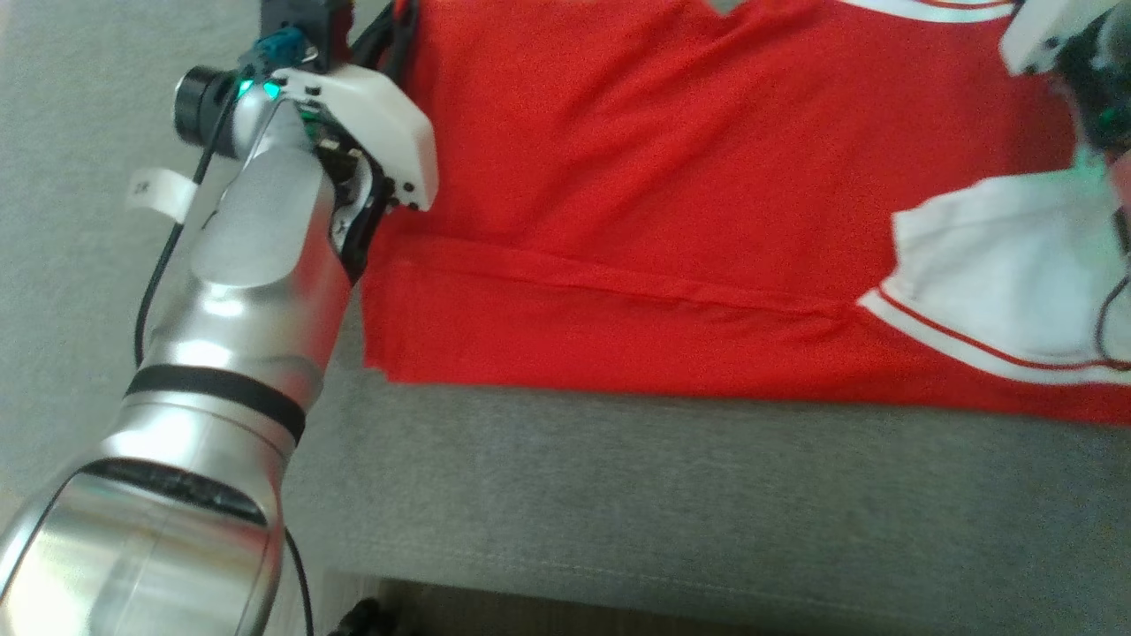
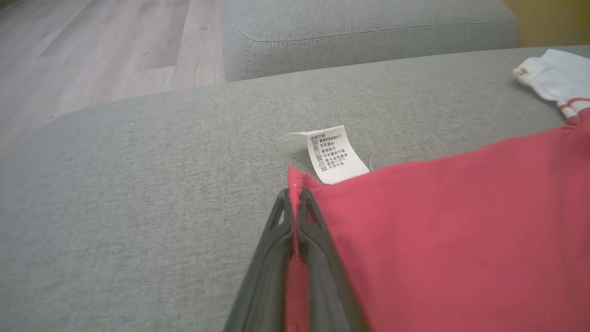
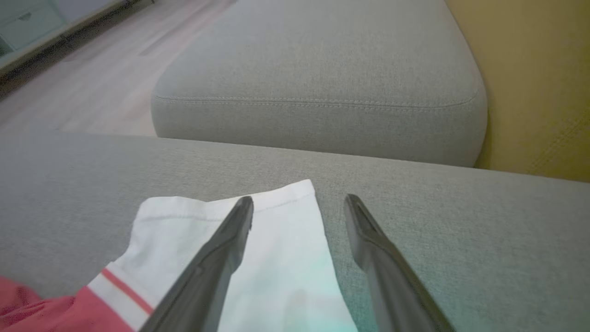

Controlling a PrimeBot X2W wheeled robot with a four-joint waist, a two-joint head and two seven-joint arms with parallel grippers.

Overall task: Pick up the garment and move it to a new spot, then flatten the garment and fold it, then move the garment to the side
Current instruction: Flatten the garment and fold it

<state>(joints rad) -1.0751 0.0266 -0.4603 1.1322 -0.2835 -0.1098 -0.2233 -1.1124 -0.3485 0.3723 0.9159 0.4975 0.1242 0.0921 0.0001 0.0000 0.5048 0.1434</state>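
Garment [image 2: 438, 240] corner pinched in left tool [image 2: 295, 198], care label [image 2: 335, 154] beside, right tool [image 3: 299, 199] open

A wide grey fabric seat [image 2: 115, 207] is spreading in front of me, its weave showing fine and even. Behind it a second grey cushion [image 3: 322, 69] is lying, with a stitched seam running along its rounded edge. A pale wooden floor [image 2: 92, 46] is showing on one side, its boards running away from the seat. A mustard-yellow wall [image 3: 534, 69] is standing just beside the cushion. Farther off, some pale low furniture [image 3: 27, 23] is standing at the floor's edge. Soft light is falling evenly.
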